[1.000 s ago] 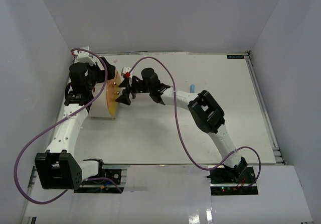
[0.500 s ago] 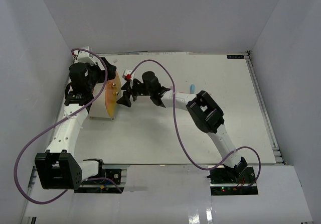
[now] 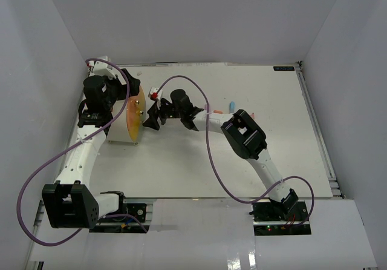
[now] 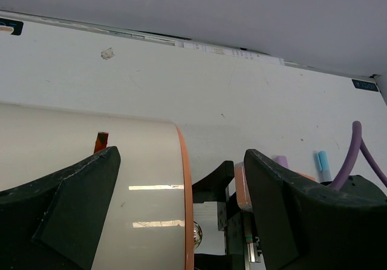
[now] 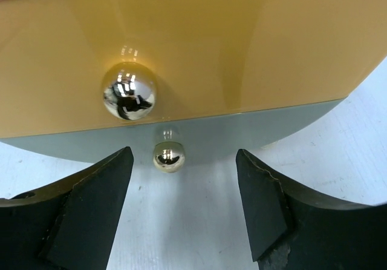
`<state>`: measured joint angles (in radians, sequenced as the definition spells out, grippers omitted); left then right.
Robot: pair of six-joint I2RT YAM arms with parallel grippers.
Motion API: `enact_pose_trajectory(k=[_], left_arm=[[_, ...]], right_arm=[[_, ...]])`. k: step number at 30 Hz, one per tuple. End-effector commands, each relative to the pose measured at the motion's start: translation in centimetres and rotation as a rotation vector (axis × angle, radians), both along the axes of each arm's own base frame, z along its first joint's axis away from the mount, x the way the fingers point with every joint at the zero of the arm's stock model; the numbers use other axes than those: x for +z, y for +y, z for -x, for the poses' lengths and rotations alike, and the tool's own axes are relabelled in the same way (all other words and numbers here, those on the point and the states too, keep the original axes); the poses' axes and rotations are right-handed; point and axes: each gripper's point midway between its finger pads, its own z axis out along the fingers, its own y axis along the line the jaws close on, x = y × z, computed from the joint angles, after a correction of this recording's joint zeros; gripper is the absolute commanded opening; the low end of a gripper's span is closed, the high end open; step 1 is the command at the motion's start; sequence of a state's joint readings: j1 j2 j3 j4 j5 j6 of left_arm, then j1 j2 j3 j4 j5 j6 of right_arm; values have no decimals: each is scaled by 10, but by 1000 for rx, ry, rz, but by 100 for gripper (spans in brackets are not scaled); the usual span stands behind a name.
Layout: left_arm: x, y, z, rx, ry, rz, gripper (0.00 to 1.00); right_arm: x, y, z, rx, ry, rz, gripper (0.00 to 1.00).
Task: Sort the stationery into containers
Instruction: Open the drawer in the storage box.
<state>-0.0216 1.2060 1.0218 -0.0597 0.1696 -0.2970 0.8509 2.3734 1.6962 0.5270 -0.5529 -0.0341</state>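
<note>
Brackets a small brass knob point(image 5: 168, 156) with the right gripper point(image 5: 184, 155), fingers wide, gaps both sides. Holds the left gripper point(image 4: 181, 155), fingers wide, above the cream drum point(image 3: 121, 135): left of centre, on its side, axis left-right, orange face point(image 3: 134, 115) pointing right. Beyond, upper centre, light blue marker point(image 3: 231, 105) lying up-down.

Drum point(image 3: 124, 131) stands left on the table point(image 3: 181, 161), right tool point(image 3: 150, 114) just beside, markers point(image 3: 231, 105) farther right.
</note>
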Motion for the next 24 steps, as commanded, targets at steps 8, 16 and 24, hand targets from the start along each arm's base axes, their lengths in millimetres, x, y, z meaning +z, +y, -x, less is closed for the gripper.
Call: enact_pose_trajectory(k=[8, 16, 24], left_arm=[[-42, -3, 16, -12, 154, 20, 95], [-43, -3, 16, -11, 157, 21, 95], [-43, -2, 16, -11, 157, 22, 94]], right_arm=[[1, 17, -9, 37, -11, -43, 67], [4, 19, -7, 59, -13, -56, 57], [3, 17, -5, 62, -9, -48, 31]])
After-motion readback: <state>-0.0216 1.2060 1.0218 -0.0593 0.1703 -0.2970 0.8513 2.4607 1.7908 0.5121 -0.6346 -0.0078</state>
